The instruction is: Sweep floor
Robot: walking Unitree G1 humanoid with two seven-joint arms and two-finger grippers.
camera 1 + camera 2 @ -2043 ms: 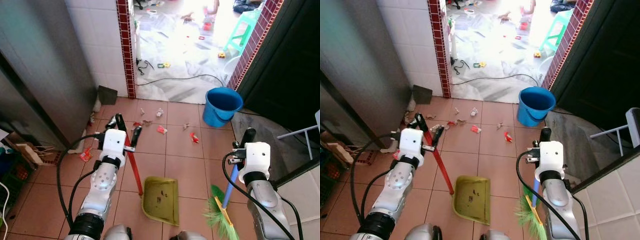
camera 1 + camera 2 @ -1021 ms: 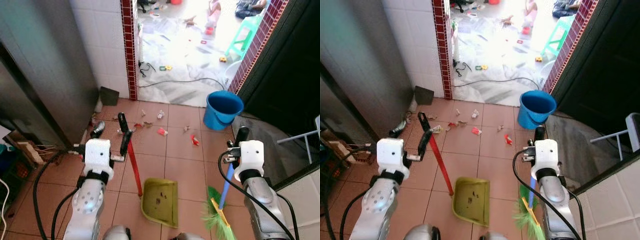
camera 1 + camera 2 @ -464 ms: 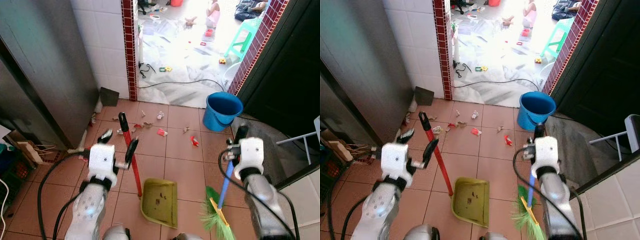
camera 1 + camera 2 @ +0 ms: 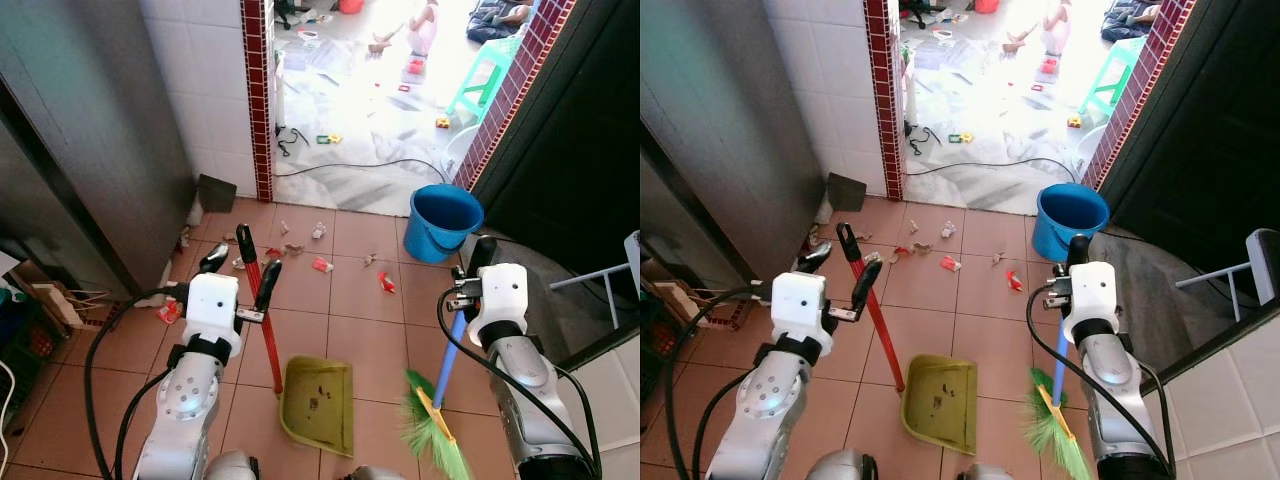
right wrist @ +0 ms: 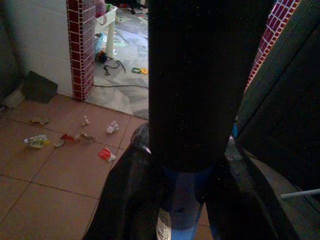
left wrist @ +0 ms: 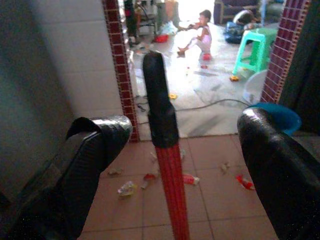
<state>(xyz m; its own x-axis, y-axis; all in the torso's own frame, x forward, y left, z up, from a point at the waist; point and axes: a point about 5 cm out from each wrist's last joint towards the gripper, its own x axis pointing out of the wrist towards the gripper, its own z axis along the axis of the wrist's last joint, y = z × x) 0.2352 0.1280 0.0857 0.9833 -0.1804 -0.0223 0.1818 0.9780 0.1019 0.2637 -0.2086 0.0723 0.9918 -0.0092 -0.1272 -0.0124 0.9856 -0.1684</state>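
Lower centre of the left eye view: the left tool [image 4: 241,270] stands spread around the red dustpan handle [image 4: 264,335], not touching it. The right tool [image 5: 200,165] is clamped on the blue broom [image 4: 436,425]; its wrist view hides the bristles. Litter [image 4: 322,265] lies mid-frame.

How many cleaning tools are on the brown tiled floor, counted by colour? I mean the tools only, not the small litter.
Blue: 2, the bucket and the broom by its blue handle, which the right gripper holds.
Red: 1, the dustpan handle, between the fingers of the open left gripper.
Yellow-green: 1, the dustpan.
Total: 4 coloured parts, 3 tools.
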